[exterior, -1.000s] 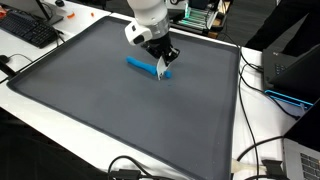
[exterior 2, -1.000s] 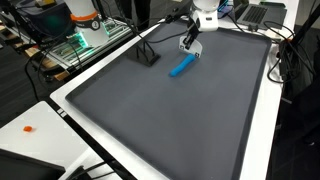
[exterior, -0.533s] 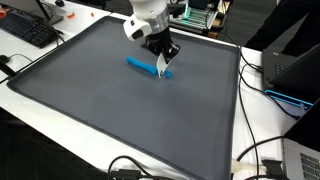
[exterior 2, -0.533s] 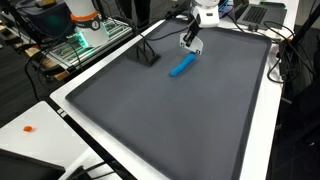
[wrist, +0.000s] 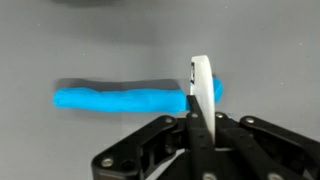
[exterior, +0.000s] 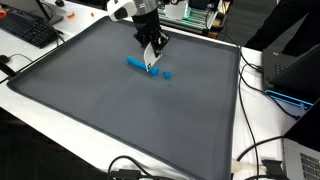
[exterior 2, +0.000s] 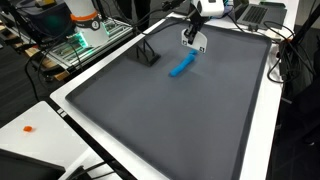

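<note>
A long blue object lies on the dark grey mat; it also shows in an exterior view and in the wrist view. A small blue bit lies just beside its end. My gripper hangs a little above the blue object and is shut on a thin white flat piece. The piece sticks out beyond the fingertips and points down at the blue object's end. In the wrist view my gripper has its jaws pressed against the white piece. It also shows in an exterior view.
A small black stand sits on the mat near the blue object. A keyboard lies beyond the mat's raised edge. A laptop and cables are beside it, and a rack of electronics stands off the table.
My gripper has risen off the mat with the white piece and shifted slightly along the blue object. The blue object has stayed in place.
</note>
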You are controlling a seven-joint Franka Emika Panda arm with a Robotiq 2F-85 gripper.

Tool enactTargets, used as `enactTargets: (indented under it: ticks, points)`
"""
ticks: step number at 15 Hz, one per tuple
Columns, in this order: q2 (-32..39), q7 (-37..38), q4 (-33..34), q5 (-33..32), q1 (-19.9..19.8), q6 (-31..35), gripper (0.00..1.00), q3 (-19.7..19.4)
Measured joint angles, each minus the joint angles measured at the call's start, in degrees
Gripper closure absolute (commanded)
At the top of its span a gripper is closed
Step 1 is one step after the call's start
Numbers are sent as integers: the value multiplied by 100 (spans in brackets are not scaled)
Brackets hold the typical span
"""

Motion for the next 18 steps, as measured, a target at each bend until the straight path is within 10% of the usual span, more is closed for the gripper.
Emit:
enactTargets:
  ticks: [18]
  points:
    - [330,-2,-72,-284,-11,218,99,-139]
